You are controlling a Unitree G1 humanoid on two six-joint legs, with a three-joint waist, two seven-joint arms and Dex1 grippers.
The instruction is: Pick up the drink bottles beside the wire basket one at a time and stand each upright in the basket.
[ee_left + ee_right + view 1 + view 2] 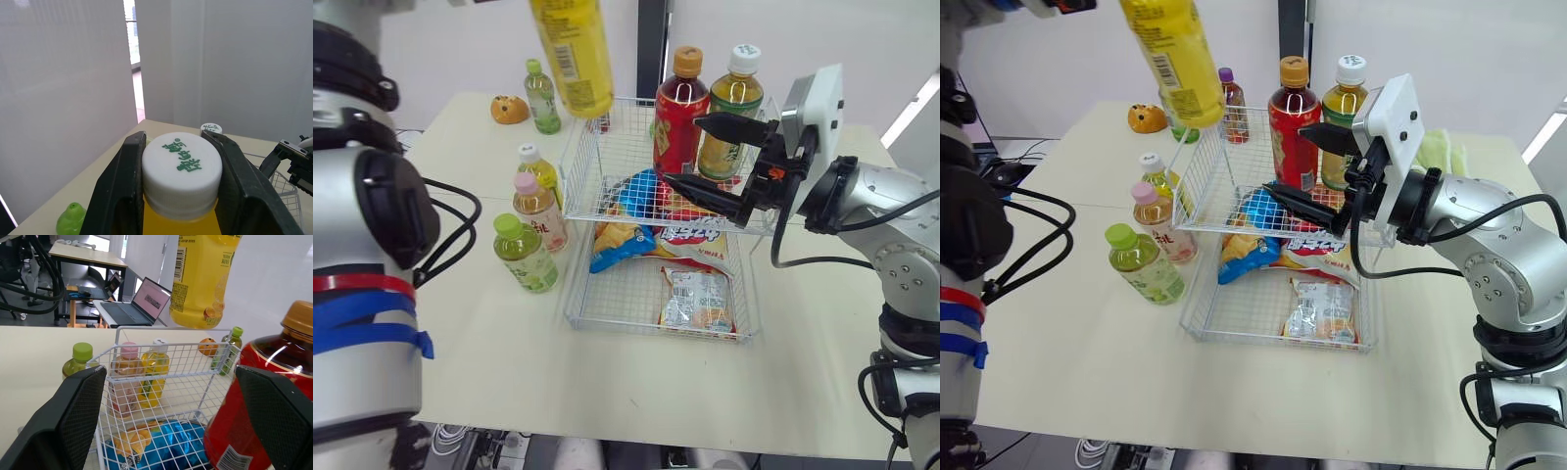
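Item in hand: one tall yellow plastic drink bottle [573,54] with a white cap, clenched at the cap by my left pincer [177,142] and hanging in the air over the back-left corner of the white two-tier wire basket [582,162], not yet lowered in. Right pincer [683,150]: released, jaws spread, hovering at the upper tier just in front of the stowed bottles. Stowed upright in the upper tier: one red bottle with a brown cap [679,117] and one amber-green bottle with a white cap [736,93]. By my judgement two are done and a third is in transit. Left on the cream tabletop [509,343] beside the basket: a lime-capped green bottle [526,255], a pink-capped peach bottle [540,211], a white-capped yellow bottle [538,168], and farther back a slim green bottle [542,98]. Lower tier: snack packets [697,299], not part of the job.
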